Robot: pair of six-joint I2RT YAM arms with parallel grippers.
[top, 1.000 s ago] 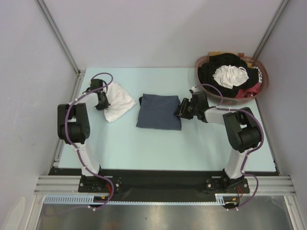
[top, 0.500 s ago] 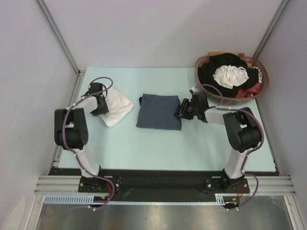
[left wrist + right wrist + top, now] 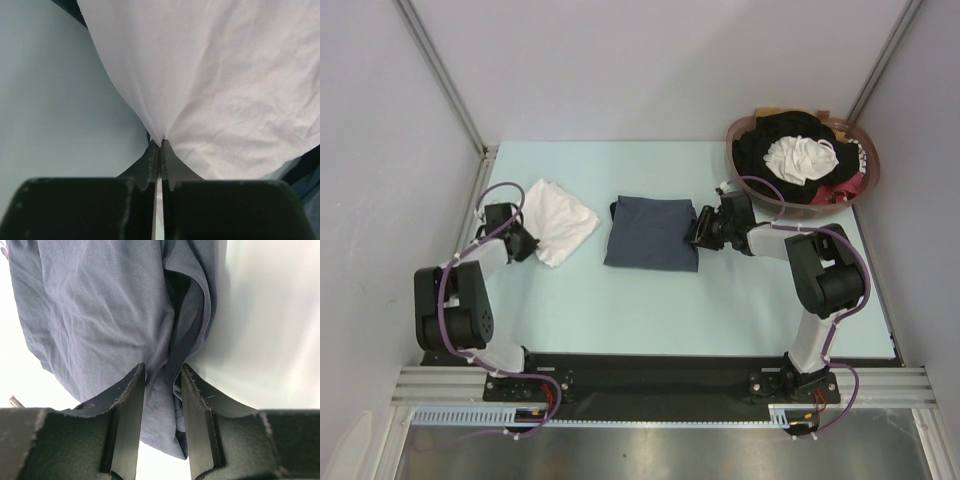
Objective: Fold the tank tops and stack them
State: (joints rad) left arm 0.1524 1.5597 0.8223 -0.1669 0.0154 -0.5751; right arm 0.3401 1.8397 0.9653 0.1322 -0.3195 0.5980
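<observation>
On the table (image 3: 620, 310), the left tank top (image 3: 560, 215) lies near the left edge and the middle tank top (image 3: 648, 232) at the centre, apart. At their outer edges sit the left gripper (image 3: 527, 245) and right gripper (image 3: 697, 228). The basket (image 3: 735, 150) stands far right, with clothes (image 3: 800, 155) in it.

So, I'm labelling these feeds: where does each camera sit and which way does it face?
Top: above and behind, looking down on the table; left arm and right arm show whole.
Left wrist: on that arm, facing along its shut jaws at the white top.
Right wrist: likewise, its jaws on the grey top.
Shared: the top view shows both tops too.
</observation>
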